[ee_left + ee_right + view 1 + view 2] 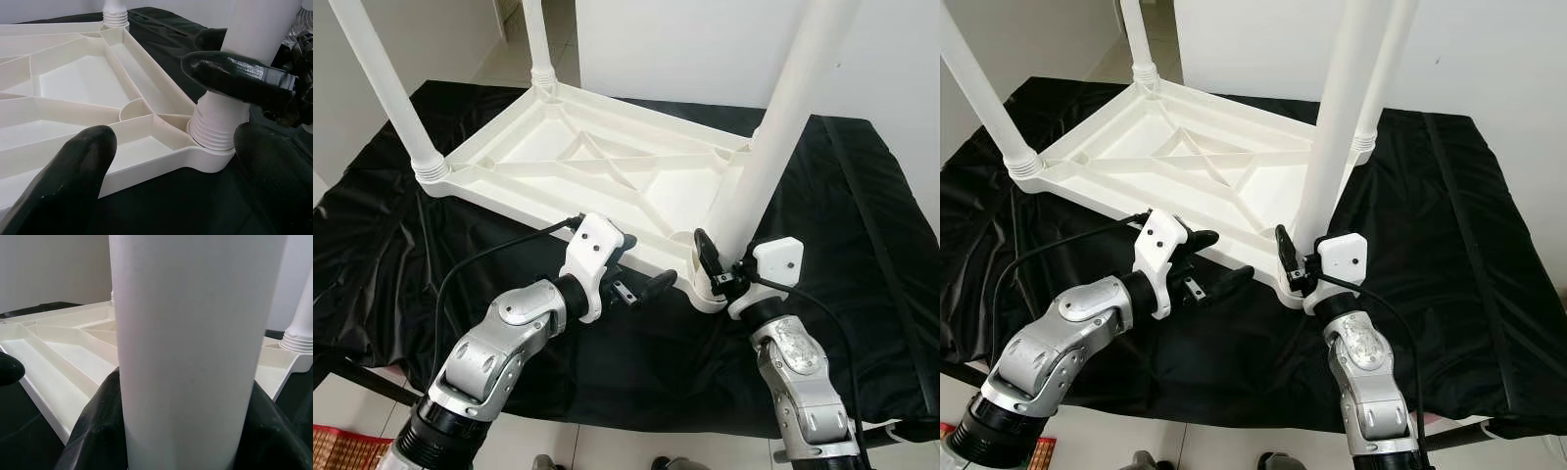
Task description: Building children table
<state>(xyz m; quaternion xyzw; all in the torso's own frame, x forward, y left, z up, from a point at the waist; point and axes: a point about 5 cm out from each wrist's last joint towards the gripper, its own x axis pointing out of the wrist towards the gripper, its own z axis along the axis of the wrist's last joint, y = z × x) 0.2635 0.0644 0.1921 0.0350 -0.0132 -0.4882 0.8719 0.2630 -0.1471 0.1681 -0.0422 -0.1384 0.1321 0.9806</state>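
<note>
- White plastic tabletop lies upside down on a black cloth, centre of the frame, with four legs standing up from its corners.
- We see the right gripper at lower centre, its fingers closed round the nearest leg just above its socket.
- Our left gripper hovers spread open, holding nothing, just beside the tabletop's near edge.

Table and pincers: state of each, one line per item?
Tabletop: upside down on black cloth, ribbed underside up.
Near-right leg: upright in its corner socket.
Other three legs: upright in sockets.
Right pincer: shut on near-right leg's base.
Left pincer: open, beside tabletop's near edge.
</note>
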